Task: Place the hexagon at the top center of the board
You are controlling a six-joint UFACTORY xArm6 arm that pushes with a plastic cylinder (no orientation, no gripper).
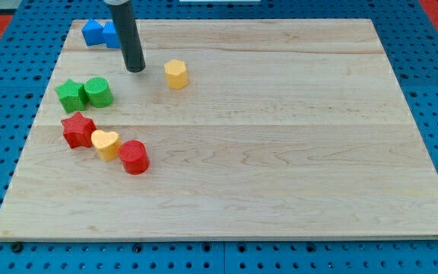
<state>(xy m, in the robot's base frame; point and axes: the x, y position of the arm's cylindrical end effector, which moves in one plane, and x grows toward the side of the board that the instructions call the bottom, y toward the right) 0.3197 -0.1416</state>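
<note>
As we work the board (295,190), my tip (134,70), a bare rod with no jaws to open, stands just left of the yellow hexagon (176,74), apart from it. We judge the push barely begun: the hexagon sits upper left, top center well to its right.

Looks like a robotics lab: wooden counter (280,152) bolted-style atop blue perforated mounting plate (21,46), red mat beyond its top corners.

Blue blocks (101,33), green star (70,94), green cylinder (98,92), red star (77,129), yellow heart (106,143), red cylinder (134,157).
</note>
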